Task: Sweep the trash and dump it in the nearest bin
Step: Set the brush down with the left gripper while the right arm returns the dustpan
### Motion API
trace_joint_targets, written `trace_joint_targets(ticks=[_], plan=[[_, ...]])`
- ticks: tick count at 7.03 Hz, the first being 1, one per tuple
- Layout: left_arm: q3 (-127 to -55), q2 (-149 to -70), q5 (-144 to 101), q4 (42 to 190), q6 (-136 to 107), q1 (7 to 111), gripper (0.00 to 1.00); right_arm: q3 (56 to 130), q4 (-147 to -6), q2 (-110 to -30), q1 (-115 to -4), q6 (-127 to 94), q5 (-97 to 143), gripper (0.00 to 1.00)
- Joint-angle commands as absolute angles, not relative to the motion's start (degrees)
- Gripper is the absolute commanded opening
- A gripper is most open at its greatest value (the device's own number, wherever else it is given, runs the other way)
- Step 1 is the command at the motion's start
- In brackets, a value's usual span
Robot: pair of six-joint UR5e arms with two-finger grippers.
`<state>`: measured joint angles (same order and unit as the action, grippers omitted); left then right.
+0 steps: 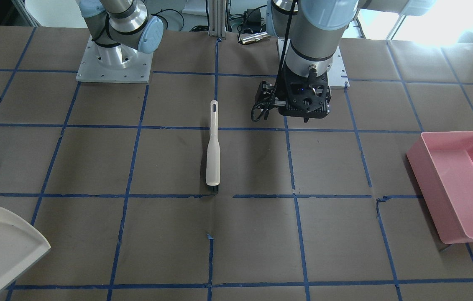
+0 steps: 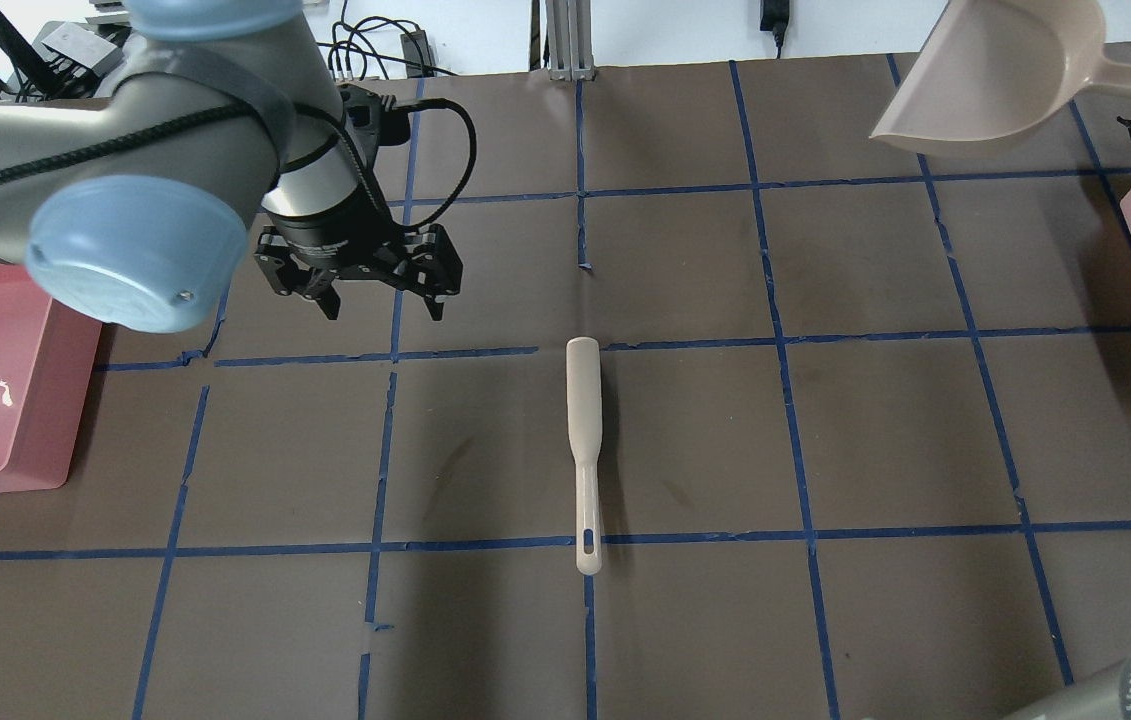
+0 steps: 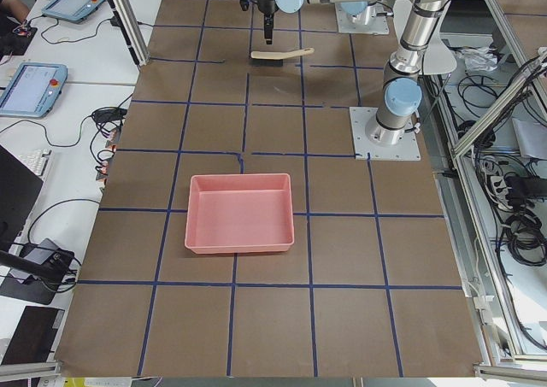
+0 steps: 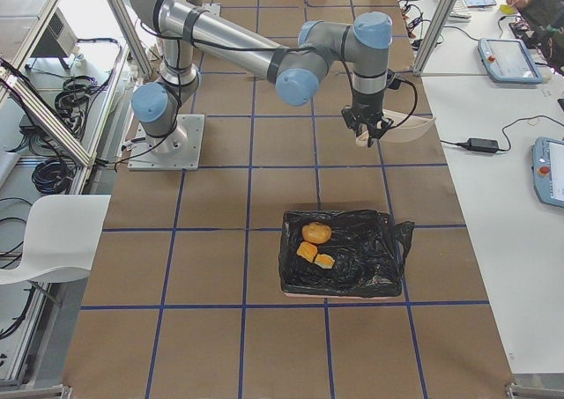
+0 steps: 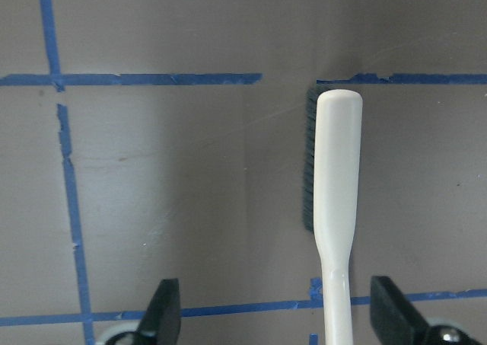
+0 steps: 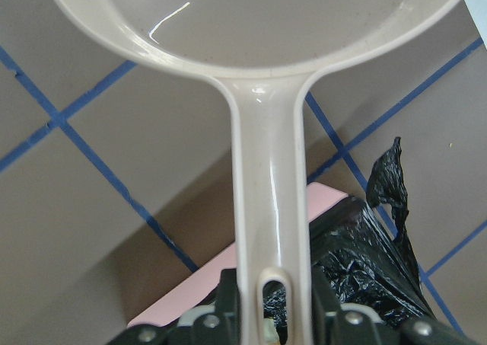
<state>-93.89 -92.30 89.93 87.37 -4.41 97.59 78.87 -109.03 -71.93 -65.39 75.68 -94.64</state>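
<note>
Brush [image 2: 585, 420] lying mid-table, left end effector [image 2: 383, 308] open nearby, right end effector [image 6: 272, 303] gripping dustpan [image 6: 270, 170]

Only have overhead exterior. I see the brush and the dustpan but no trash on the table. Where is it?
Observer: Exterior right shows all three lumps lying in the bin with the black liner, at the robot's right end of the table.
Operator: Is the dustpan actually gripped? Its handle runs out of my view.
Observer: Yes. The right wrist view shows the right hand shut on the end of the dustpan handle.
Operator: Can't see any bristles on the brush.
Observer: The left wrist view shows dark bristles along one long edge of the brush head.
</note>
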Motion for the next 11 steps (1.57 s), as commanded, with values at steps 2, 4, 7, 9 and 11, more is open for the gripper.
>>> trace_joint_targets(ticks=[2,4,7,9,11], plan=[[-86.13,-93.52,88.87,96.68,-3.16,96.06,1.0,83.39,-109.16,-71.81,-73.45,59.46,-94.04,0.06],[-86.31,-92.9,89.12,92.32,1.29,95.54,1.0,85.07,-109.34,-71.37,-79.59,43.32,-92.82,0.06],[-86.83,-92.38,91.4,89.9,7.36,95.36,1.0,86.13,-109.34,-69.97,-88.83,22.83,-90.8,0.06],[-86.75,-92.29,91.41,90.18,7.38,95.36,1.0,86.31,-109.42,-68.47,-94.8,10.6,-90.88,0.07],[-87.36,-92.02,91.49,90.18,7.56,95.19,1.0,86.31,-113.79,-65.41,-101.05,2.33,-90.97,0.07]])
